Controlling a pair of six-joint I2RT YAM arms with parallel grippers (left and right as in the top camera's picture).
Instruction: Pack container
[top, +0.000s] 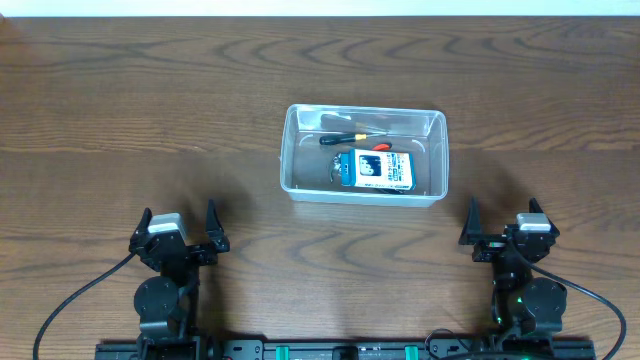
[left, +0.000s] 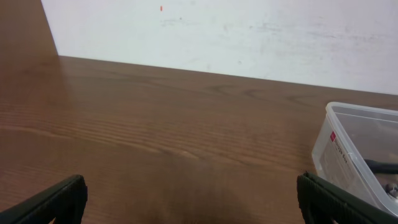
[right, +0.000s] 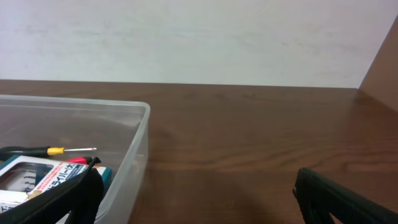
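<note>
Wooden tabletop (top: 100, 100) spreads across the whole overhead view, with both arms parked at its near edge. At the left, the left gripper (top: 180, 216) has its fingers (left: 59, 200) spread wide and nothing between them. From there the container (top: 305, 165) lies ahead and off to the right, and only one clear corner shows at the right edge of the left wrist view.

The container sits about mid-table, its long axis running left to right across the robot's front. Inside lie a screwdriver (top: 345, 138), roughly along that axis near the far wall, and a blue-and-white box (top: 378, 170) closer to the near wall. A small red piece between them is too small to name.

At the right, the right gripper (top: 503, 214) is also spread wide and empty. The container lies ahead and to its left, and it fills the lower left of the right wrist view. By that showing the right arm is the nearer one. Any reach into the container would best go forward and inward from that side, over the near wall.
</note>
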